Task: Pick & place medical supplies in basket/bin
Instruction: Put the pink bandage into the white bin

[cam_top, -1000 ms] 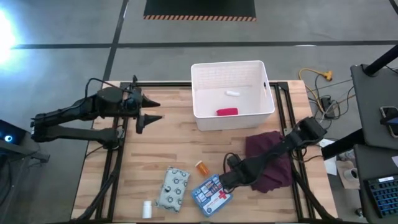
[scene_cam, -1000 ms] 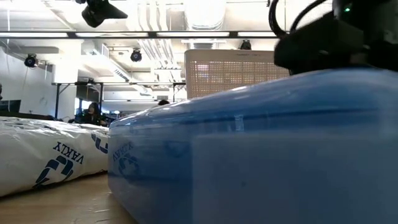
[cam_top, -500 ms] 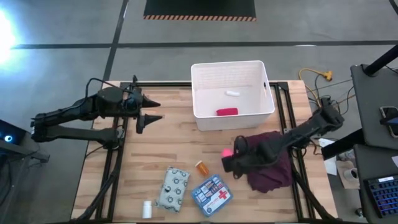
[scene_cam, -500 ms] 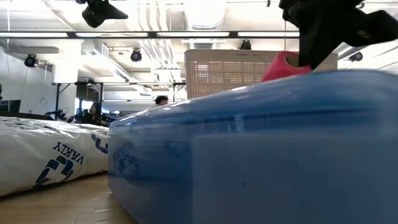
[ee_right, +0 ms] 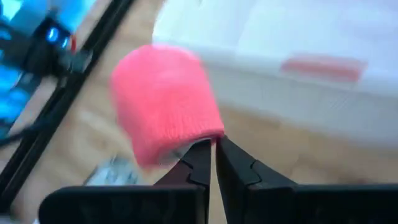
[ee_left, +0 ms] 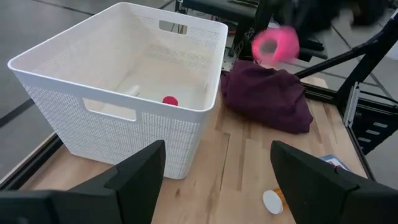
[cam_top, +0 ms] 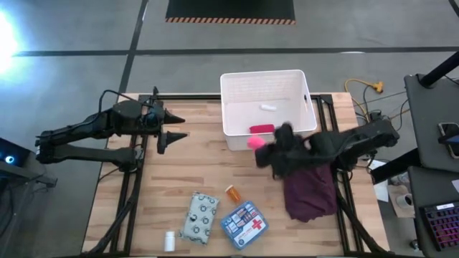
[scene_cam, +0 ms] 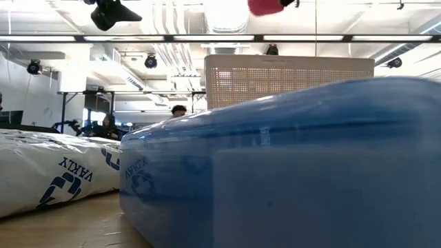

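High view shows us the pink roll (cam_top: 254,142) in the air at the near wall of the white bin (cam_top: 308,115), held off the bench (cam_top: 193,161) by the right pincer (cam_top: 262,147). From the right wrist view we see the fingers nearly closed, nipping only the roll's edge (ee_right: 165,99), so the hold looks thin to us. Inside the bin already lie a red tube (cam_top: 262,129) and a small white piece (cam_top: 268,107).

We judge the step in hand to be the carry: one supply lifted and almost at the bin, not yet over its opening. The next move calls for a little more height and reach to pass the rim, then a release above the bin floor, done gently given that edge grip.

On the bench, waiting, are the orange pill bottle (cam_top: 233,192), the dotted pouch (cam_top: 199,216), the blue first-aid box (cam_top: 244,223) and a small white bottle (cam_top: 169,241). A maroon cloth (cam_top: 310,192) lies under the right arm. The left pincer (cam_top: 174,126) hangs apart over the far left of the bench, its fingers spread wide.
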### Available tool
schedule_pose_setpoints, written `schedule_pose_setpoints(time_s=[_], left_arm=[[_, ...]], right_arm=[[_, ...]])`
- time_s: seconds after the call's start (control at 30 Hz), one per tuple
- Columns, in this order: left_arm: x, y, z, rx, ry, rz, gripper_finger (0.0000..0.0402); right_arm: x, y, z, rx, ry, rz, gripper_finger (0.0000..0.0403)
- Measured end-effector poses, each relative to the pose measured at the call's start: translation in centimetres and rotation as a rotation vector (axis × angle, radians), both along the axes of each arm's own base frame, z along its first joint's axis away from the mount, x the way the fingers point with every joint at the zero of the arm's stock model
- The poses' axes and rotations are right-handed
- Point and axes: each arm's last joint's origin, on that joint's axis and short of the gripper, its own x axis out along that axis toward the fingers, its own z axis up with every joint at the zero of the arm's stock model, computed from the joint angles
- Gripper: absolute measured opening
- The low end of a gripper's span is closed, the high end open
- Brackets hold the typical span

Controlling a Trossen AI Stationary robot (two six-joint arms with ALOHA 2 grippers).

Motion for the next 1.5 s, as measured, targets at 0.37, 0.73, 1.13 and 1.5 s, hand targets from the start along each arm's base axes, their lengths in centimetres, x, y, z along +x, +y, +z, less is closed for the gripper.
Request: schedule_pose_setpoints(time_s=[0.37, 0.73, 1.13, 1.5], left_arm=[[0.0, 0.0, 0.0, -0.011, -0.002, 0.005, 0.0273], [0.0, 0.0, -0.2, -0.050, -0.002, 0.018, 0.0273], [1.5, 0.2, -6.6, -0.131, 0.192, 0.010, 0.0273], [4.8, 0.4, -15.0, -0.262, 0.047, -0.092, 0.0273]], right_arm=[[-1.6, -11.1, 3.8, -0.109, 0.233, -0.101, 0.0034], [-2.9, -7.0, 3.5, 0.019, 0.363, 0.108, 0.0144], [4.0, 1.2, -8.3, 0.064, 0.597, 0.305, 0.0241], [6.8, 1.1, -10.6, 0.076, 0.490, 0.324, 0.0235]])
